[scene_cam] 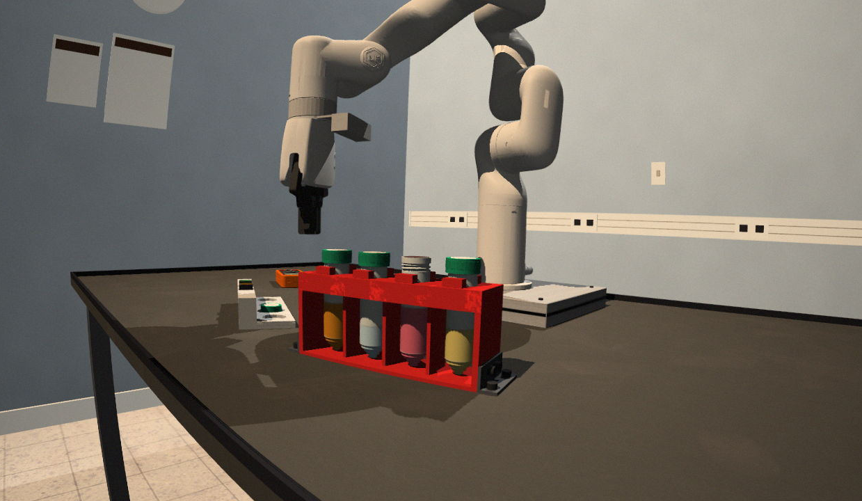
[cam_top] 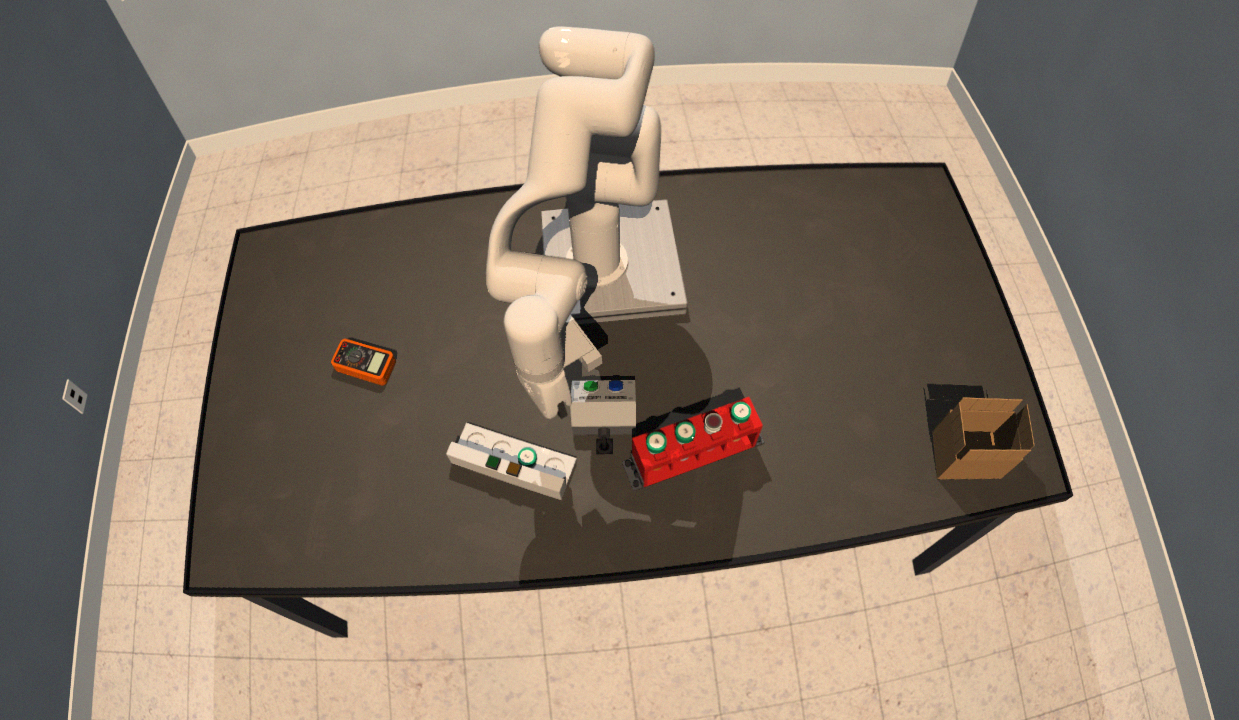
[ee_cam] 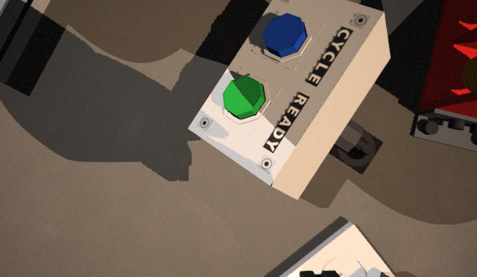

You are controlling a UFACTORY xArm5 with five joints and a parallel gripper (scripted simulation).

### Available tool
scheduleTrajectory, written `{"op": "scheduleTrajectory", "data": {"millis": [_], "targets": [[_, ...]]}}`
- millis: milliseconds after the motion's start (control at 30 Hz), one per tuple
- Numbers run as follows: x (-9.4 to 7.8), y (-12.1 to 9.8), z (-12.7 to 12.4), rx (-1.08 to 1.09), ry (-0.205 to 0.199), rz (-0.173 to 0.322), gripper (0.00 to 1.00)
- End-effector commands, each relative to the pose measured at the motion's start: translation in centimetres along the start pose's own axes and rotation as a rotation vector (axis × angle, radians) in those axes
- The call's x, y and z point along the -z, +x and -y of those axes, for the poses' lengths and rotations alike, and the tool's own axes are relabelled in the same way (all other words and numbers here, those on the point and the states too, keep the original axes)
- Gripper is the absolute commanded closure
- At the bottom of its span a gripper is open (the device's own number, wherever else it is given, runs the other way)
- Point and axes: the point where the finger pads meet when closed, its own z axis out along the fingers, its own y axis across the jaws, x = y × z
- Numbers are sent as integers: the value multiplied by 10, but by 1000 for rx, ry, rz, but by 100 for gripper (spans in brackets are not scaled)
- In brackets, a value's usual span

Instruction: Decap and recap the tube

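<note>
The red rack [cam_top: 697, 440] holds four tubes. Tube 2 [cam_top: 713, 420] stands open, with its bare threaded neck visible in the side view [scene_cam: 415, 261]. The other three tubes carry green caps. Cap 2 [cam_top: 527, 458] lies in its nest in the white cap tray [cam_top: 508, 458], and it also shows in the side view [scene_cam: 270, 307]. The tray's two lamps [cam_top: 502, 463] look dark. The key housing [ee_cam: 296, 92] carries the blue CYCLE key [ee_cam: 285, 35] and the green READY key [ee_cam: 244, 96], and neither is lit. My gripper [scene_cam: 309, 227] is shut and empty, high above the table between the tray and the housing.
An orange multimeter [cam_top: 363, 360] lies at the left of the table. An open cardboard box [cam_top: 981, 438] stands at the far right. The arm's base plate [cam_top: 623, 259] sits at the back. A corner of the rack [ee_cam: 454, 58] shows at the right of the wrist view.
</note>
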Motion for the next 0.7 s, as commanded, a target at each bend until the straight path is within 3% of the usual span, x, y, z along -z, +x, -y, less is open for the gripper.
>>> {"op": "scheduleTrajectory", "data": {"millis": [0, 67, 267, 567, 667], "targets": [[-5, 24, -1, -279, -19, 12, 100], [-5, 24, -1, -279, -19, 12, 100], [-16, 62, 1, -594, -22, 9, 100], [-33, 121, 3, -594, -22, 9, 100], [-35, 129, 3, -594, -22, 9, 100]]}}
